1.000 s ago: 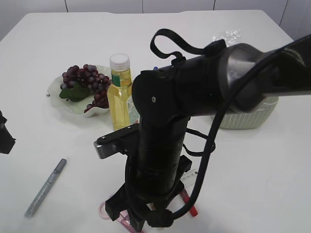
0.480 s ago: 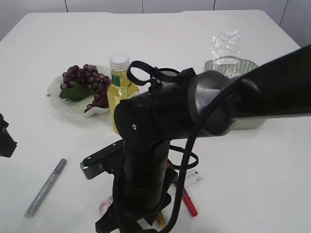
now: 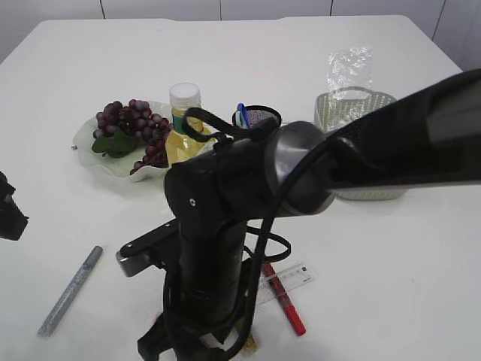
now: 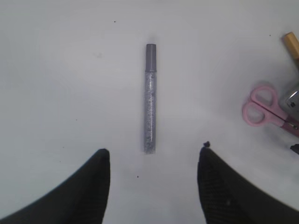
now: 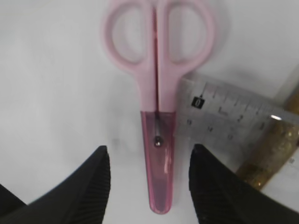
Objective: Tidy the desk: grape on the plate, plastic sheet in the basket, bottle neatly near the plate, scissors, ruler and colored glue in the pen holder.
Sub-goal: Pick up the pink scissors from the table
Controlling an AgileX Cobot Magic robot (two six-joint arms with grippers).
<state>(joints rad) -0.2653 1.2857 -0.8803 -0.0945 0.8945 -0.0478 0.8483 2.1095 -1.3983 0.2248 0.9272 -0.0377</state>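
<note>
Grapes [image 3: 129,124]: dark red bunch, held on plate [image 3: 89,154]. Bottle [image 3: 183,124]: yellow liquid, upright beside plate. Scissors [image 5: 158,107]: pink, closed, flat, blade sheathed. Ruler [image 5: 224,123]: clear, overlapped by scissors. Silver glitter glue [image 4: 150,98]: capped, flat. Plastic sheet [image 3: 350,66]: crumpled, in basket [image 3: 376,192]. Pen holder [image 3: 259,116]: upright.

Three glue pens [image 3: 69,291], one scissors [image 5: 158,100]

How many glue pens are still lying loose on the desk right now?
3: a silver glue pen at front left, below the open left gripper; a red one and a gold one beside the ruler. The right arm may hide more.
</note>
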